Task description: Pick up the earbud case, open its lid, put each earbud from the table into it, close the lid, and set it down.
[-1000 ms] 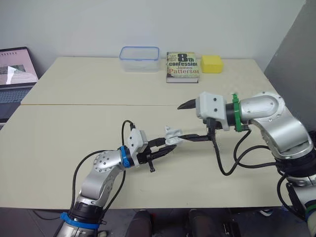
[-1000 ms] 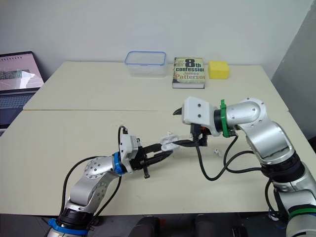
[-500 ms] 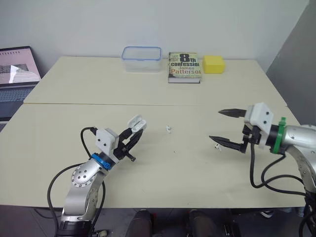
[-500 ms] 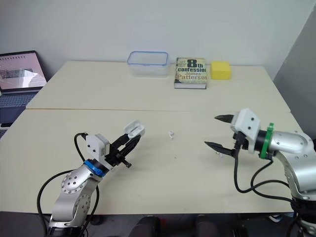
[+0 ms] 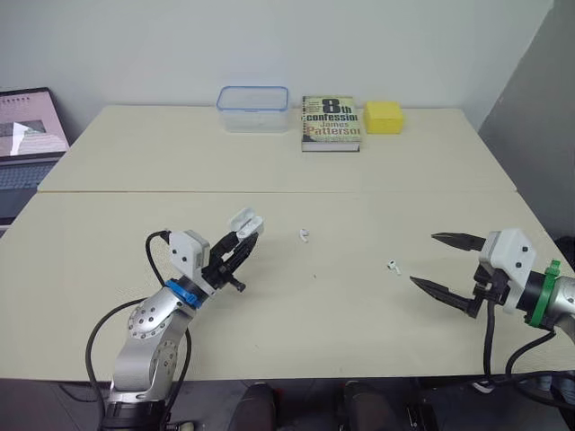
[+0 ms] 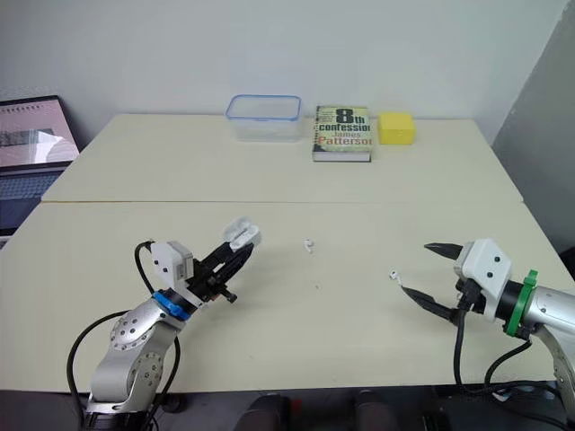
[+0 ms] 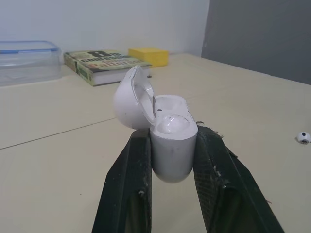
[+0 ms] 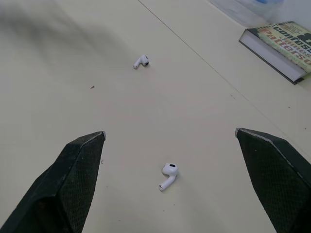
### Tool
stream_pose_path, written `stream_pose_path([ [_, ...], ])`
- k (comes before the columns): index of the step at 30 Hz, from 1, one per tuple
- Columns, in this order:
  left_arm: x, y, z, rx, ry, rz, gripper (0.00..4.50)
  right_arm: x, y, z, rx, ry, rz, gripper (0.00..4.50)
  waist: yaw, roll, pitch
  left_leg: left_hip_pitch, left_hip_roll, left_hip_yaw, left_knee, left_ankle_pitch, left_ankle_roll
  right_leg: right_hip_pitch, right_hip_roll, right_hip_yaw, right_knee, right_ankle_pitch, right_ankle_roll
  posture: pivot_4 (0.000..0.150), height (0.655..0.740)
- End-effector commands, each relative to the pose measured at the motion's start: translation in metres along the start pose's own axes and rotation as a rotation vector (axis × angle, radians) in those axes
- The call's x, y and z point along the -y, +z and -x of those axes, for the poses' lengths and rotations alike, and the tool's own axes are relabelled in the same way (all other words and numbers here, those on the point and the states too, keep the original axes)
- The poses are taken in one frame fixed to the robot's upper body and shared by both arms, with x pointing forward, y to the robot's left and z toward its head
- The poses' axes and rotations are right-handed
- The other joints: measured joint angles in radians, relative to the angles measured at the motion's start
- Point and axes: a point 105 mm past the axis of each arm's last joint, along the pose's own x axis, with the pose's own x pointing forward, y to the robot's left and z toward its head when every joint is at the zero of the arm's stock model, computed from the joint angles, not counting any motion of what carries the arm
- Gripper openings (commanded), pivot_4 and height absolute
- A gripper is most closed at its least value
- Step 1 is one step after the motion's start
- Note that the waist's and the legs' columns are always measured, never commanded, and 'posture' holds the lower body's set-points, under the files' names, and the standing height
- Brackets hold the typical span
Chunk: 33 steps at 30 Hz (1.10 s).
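Since a second ago the right gripper (image 5: 422, 259) has drawn away from the earbud case (image 7: 172, 145), where it was working at the lid, and now hangs well to the right of the case with its two fingers spread wide and nothing between them. Meanwhile the left gripper (image 5: 239, 241) has carried the case off to its own side and holds it up off the table (image 5: 108, 233), fingers pinching the lower body from both sides. The lid (image 7: 130, 99) stands open and tipped back, and both sockets look empty. One earbud (image 5: 305, 235) lies on the table just right of the case. The other earbud (image 5: 393, 266) lies further right of it, close ahead of the right gripper's open fingers. Judging from this, the next step is the first earbud pick, and that is where trouble seems likeliest. The bud is small and rounded against broad fingertips, so a closing that is slightly off-centre could flick it across the table or pinch only the stem and let it twist. The case is also at risk: it is gripped low on a smooth body, so pressing a bud into a socket might rotate it or push it down through the fingers. A knock on the lid could swing it shut before either bud is in.
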Motion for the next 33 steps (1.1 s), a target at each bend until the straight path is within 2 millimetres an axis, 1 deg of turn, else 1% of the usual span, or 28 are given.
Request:
stream_pose_path([
  [1, 0.004, 0.018, -0.005, 0.046, -0.048, -0.038, 0.81, 0.003, 0.011, 0.007, 0.017, -0.014, 0.054, 4.5, 0.0, 0.0, 0.0, 0.0, 0.0, 0.0, 0.0, 0.0, 0.0, 0.0, 0.0, 0.0, 0.0, 0.0, 0.0, 0.15, 0.74],
  [5, 0.003, 0.019, -0.006, 0.041, -0.057, -0.044, 0.81, 0.0, 0.011, 0.007, 0.008, 0.001, 0.053, 4.5, 0.0, 0.0, 0.0, 0.001, 0.0, 0.0, 0.0, 0.0, 0.0, 0.0, 0.0, 0.0, 0.0, 0.0, 0.0, 0.15, 0.74],
  [8, 0.003, 0.019, -0.006, 0.037, -0.056, -0.042, 0.81, -0.005, 0.012, 0.003, 0.002, 0.029, 0.02, 4.5, 0.0, 0.0, 0.0, 0.0, 0.0, 0.0, 0.0, 0.0, 0.0, 0.0, 0.0, 0.0, 0.0, 0.0, 0.0, 0.15, 0.74],
  [12, 0.002, 0.018, -0.005, 0.03, -0.057, -0.039, 0.81, -0.007, 0.014, -0.01, -0.003, 0.025, -0.009, 4.5, -0.001, 0.0, 0.0, 0.001, 0.0, 0.0, 0.0, 0.0, 0.0, 0.0, 0.0, 0.001, 0.0, 0.0, 0.0, 0.15, 0.74],
  [16, 0.0, 0.015, -0.004, 0.022, -0.051, -0.033, 0.81, -0.005, 0.016, -0.052, -0.001, -0.037, -0.024, 4.5, -0.008, 0.0, 0.0, 0.001, 0.001, 0.001, 0.0, 0.0, 0.0, 0.0, 0.001, 0.002, 0.001, 0.0, 0.0, 0.15, 0.74],
  [18, -0.001, 0.014, -0.003, 0.018, -0.051, -0.03, 0.81, -0.006, 0.014, -0.082, -0.025, -0.067, -0.028, 4.5, -0.008, 0.0, 0.0, 0.001, 0.001, 0.001, 0.0, 0.0, 0.0, -0.001, 0.001, 0.004, 0.001, 0.0, 0.0, 0.15, 0.74],
  [19, -0.001, 0.014, -0.003, 0.017, -0.05, -0.029, 0.81, -0.007, 0.017, -0.098, -0.023, -0.075, -0.014, 4.5, -0.009, -0.001, 0.0, 0.001, 0.001, 0.001, -0.001, 0.0, 0.0, -0.001, 0.001, 0.006, 0.001, 0.0, 0.0, 0.15, 0.74],
  [24, -0.008, 0.011, 0.0, 0.006, -0.019, -0.029, 0.81, -0.006, 0.029, -0.159, -0.018, -0.118, -0.026, 4.5, -0.009, -0.001, 0.0, 0.0, 0.0, 0.003, -0.002, 0.0, 0.0, -0.003, 0.001, 0.008, 0.001, 0.0, 0.0, 0.15, 0.74],
  [26, -0.01, 0.011, 0.001, 0.002, -0.012, -0.03, 0.81, -0.008, 0.029, -0.18, -0.025, -0.119, -0.016, 4.5, -0.008, -0.001, 0.0, 0.0, 0.0, 0.003, -0.002, 0.0, 0.0, -0.003, 0.001, 0.008, 0.001, 0.001, -0.002, 0.15, 0.74],
  [28, -0.01, 0.01, 0.002, -0.002, -0.01, -0.031, 0.81, -0.012, 0.028, -0.195, -0.035, -0.104, -0.015, 4.5, -0.005, -0.001, -0.001, 0.0, 0.0, 0.003, -0.002, 0.0, 0.0, -0.003, 0.001, 0.008, 0.001, 0.003, -0.005, 0.15, 0.74],
  [33, -0.011, 0.009, 0.004, -0.009, -0.007, -0.037, 0.81, -0.016, 0.024, -0.227, -0.05, -0.114, -0.091, 4.5, -0.008, -0.001, -0.001, 0.0, 0.0, 0.004, -0.002, 0.0, 0.0, -0.003, 0.0, 0.009, 0.001, 0.003, -0.006, 0.15, 0.74],
])
